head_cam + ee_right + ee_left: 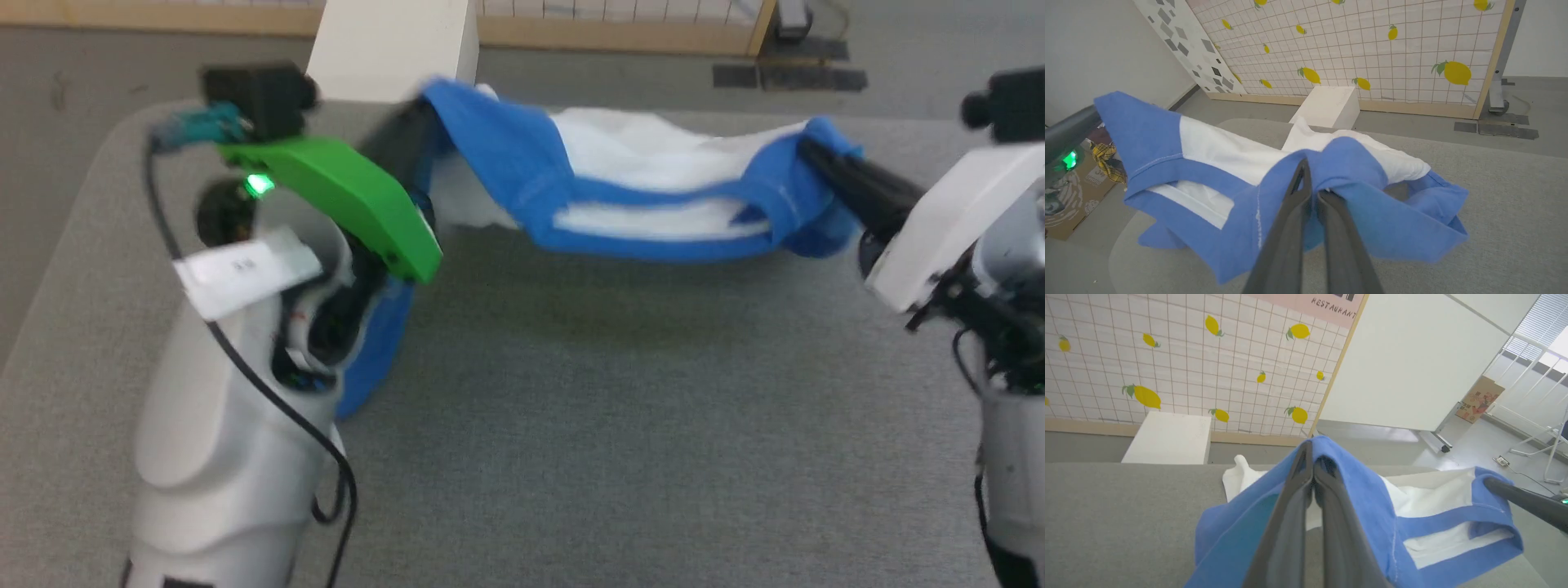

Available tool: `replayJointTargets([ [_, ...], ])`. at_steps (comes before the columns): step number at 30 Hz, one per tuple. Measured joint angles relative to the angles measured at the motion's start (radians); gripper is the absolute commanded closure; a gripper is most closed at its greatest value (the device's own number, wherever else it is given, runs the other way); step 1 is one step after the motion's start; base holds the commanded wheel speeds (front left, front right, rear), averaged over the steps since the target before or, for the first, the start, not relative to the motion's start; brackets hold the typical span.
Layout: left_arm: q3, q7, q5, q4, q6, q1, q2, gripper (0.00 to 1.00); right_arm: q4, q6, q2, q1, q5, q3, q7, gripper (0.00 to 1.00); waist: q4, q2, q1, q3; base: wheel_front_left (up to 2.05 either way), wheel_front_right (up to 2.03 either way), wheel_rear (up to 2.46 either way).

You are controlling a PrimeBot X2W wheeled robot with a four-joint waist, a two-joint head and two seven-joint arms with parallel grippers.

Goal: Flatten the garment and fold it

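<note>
The garment (645, 196), a white T-shirt with royal-blue sleeves and shoulders, hangs lifted over the grey table (571, 425), stretched between both grippers. My left gripper (420, 110) is shut on a blue shoulder at the far left; in the left wrist view the garment (1372, 506) drapes over the left gripper (1312, 457). My right gripper (804, 147) is shut on the blue cloth at the far right; in the right wrist view the right gripper (1310, 179) pinches the blue fabric of the garment (1216, 151). A blue sleeve hangs down behind my left forearm.
A white box (392, 49) stands beyond the table's far edge. Behind it is a tiled wall panel with lemons (1167, 363). A cardboard box (1073, 196) sits on the floor to the left. The near half of the table is bare grey cloth.
</note>
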Motion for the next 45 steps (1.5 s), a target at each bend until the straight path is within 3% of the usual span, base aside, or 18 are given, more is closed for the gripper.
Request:
replayJointTargets([
  [8, 0.051, -0.075, 0.026, 0.042, -0.008, -0.203, 0.027, 1.00, -0.041, 0.000, -0.009, -0.147, 0.028, -0.094, 0.090, 1.00, -0.015, 0.0000, 0.0000, -0.107, 0.00, 0.00, 0.00],
  [17, 0.065, -0.144, 0.076, 0.121, -0.021, -0.353, 0.051, 1.00, -0.036, 0.000, 0.021, -0.279, 0.026, -0.128, 0.127, 1.00, -0.025, 0.0001, -0.0001, -0.167, 0.00, 0.00, 0.00],
  [31, 0.038, -0.075, 0.144, 0.364, -0.027, -0.582, 0.133, 1.00, 0.109, 0.000, 0.025, -0.564, -0.090, -0.086, 0.174, 1.00, -0.044, 0.0000, -0.0001, -0.054, 0.00, 0.00, 0.00],
  [38, -0.004, -0.075, 0.233, 0.468, -0.023, -0.774, 0.168, 1.00, 0.255, 0.001, 0.025, -0.786, -0.207, -0.050, 0.068, 1.00, -0.062, 0.0000, 0.0000, 0.075, 0.00, 0.00, 0.00],
  [45, -0.019, -0.178, 0.320, 0.533, 0.027, -0.952, 0.173, 1.00, 0.433, 0.001, 0.064, -1.017, -0.309, -0.069, -0.131, 1.00, -0.088, 0.0000, 0.0001, 0.218, 0.00, 0.00, 0.00],
])
